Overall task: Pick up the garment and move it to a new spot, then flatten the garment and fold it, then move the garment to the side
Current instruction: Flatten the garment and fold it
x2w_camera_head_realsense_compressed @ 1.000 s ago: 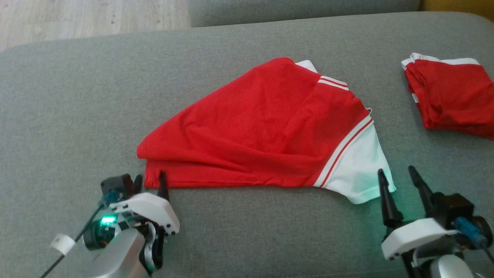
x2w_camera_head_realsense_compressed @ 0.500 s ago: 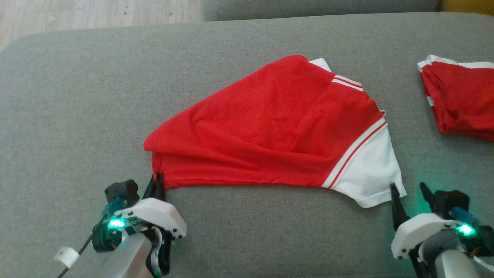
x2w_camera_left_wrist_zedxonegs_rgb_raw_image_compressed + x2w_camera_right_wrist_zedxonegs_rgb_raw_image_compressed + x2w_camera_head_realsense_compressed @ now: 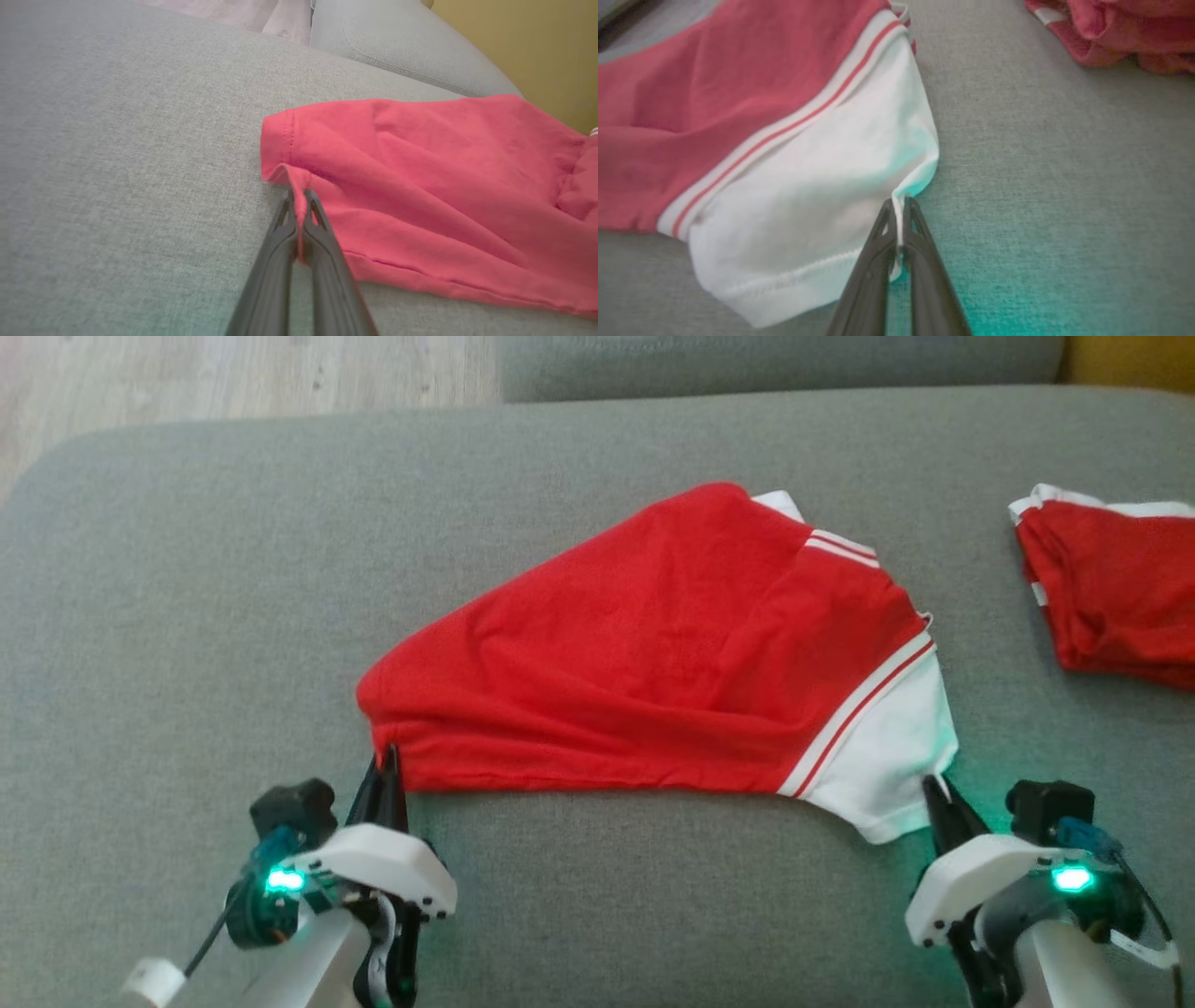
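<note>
The red-and-white jersey lies on the grey sofa cushion, its long axis running left to right, red hem end toward the robot's left and white sleeve toward its right. The left gripper is pinched tight on the hem corner, the right gripper on the sleeve's edge. Another red garment lies well apart at the right.
</note>
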